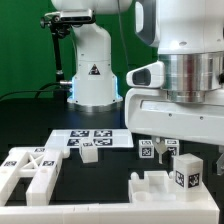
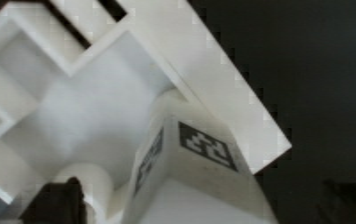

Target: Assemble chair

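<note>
Chunky white chair pieces with black-and-white tags lie on the black table. A cross-braced frame (image 1: 30,170) is at the exterior view's lower left, with a small block (image 1: 88,152) beside it. A tagged block (image 1: 186,170) and a slotted piece (image 1: 150,185) lie at the lower right. My gripper (image 1: 160,148) hangs low over these right-hand pieces. In the wrist view a tagged white block (image 2: 201,145) stands at the slotted piece (image 2: 50,70). The gripper (image 2: 193,205) is open, with its dark fingers (image 2: 59,200) wide apart on either side of the block.
The marker board (image 1: 90,138) lies flat behind the pieces at mid table. The arm's white base (image 1: 95,70) stands behind it. My arm's bulk hides the table's right rear.
</note>
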`<state>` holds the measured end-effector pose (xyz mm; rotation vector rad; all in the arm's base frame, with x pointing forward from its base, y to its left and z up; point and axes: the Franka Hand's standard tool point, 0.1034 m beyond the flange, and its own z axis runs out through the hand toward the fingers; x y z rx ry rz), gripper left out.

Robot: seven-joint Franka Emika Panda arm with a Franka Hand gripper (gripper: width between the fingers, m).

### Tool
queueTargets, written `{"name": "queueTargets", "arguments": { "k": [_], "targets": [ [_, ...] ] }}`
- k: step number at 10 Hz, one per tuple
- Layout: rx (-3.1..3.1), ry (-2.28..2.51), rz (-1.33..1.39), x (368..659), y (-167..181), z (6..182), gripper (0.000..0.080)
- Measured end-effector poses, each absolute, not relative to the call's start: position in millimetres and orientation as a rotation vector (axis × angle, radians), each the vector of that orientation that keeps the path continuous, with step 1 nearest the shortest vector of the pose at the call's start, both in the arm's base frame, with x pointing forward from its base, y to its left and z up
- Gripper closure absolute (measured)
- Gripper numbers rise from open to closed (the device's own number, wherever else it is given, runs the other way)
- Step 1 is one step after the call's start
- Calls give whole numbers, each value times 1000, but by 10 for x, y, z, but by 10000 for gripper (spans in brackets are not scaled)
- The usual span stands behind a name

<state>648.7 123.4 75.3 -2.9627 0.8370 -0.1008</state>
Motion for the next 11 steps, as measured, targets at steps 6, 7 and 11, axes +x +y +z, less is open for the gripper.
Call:
{"name": "queueTargets", "arguments": {
  "k": [6,7,11],
  "targets": [
    [-3114,-116,-136,6521,1191,770,151],
    [-3117,-206,-137,6522,1188,769,151],
    [-3116,-251,-138,6522,1184,769,396]
  ]
}}
